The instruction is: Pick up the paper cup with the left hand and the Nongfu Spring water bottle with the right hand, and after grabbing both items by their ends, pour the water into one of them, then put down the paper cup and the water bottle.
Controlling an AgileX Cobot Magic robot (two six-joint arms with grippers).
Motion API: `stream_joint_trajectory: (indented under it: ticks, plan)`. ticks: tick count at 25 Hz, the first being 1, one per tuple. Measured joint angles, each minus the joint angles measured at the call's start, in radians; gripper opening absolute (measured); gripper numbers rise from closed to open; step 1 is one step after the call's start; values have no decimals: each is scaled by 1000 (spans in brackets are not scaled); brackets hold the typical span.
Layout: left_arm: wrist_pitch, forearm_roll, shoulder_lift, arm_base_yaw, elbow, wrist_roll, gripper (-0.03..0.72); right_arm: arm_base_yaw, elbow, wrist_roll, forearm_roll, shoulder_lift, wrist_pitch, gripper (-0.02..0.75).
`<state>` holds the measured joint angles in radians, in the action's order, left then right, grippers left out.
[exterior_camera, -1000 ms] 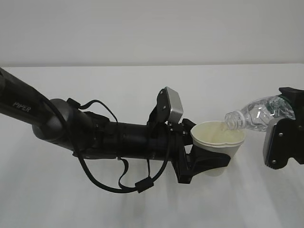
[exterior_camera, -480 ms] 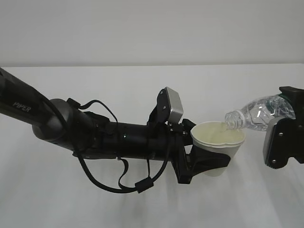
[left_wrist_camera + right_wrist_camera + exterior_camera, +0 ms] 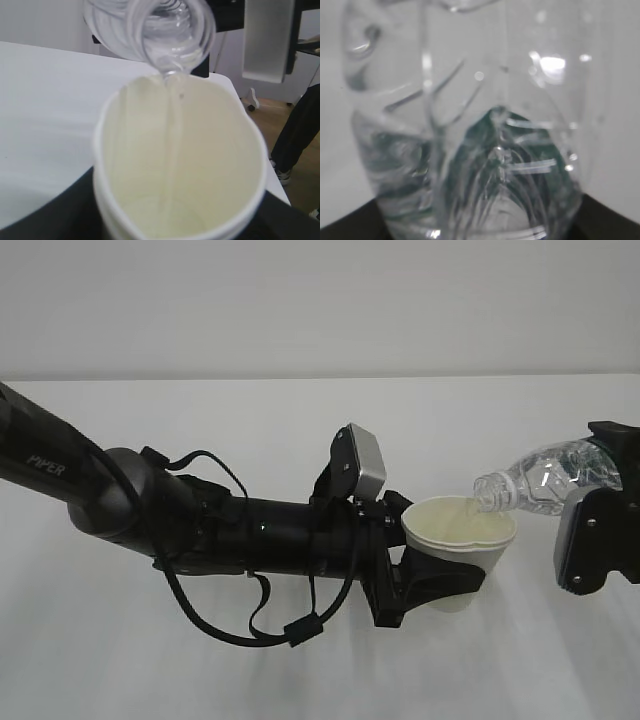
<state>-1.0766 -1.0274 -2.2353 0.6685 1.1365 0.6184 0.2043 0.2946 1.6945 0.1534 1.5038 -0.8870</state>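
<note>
Meanwhile, the water point(image 3: 172, 125) is being poured in a thin stream from the Nongfu Spring water bottle point(image 3: 540, 478), clenched at its base end by the right hand point(image 3: 598, 530), into the paper cup point(image 3: 458, 550), gripped low by the left hand point(image 3: 430, 585) above the table point(image 3: 250, 420). Both judged light & easily crushed, esp. the cup wall; firm but gentle holds nr the ends are being favoured.

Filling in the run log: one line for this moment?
phase: pouring | left gripper: holds paper cup | right gripper: tilts Nongfu Spring water bottle | water: streaming into cup
</note>
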Motion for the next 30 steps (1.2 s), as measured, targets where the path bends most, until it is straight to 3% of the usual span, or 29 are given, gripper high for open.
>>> stream_joint_trajectory:
  ticks: [30]
  plan:
    - [0,-10,0,0,0,0,450,0,0,24,0,0,-2,419]
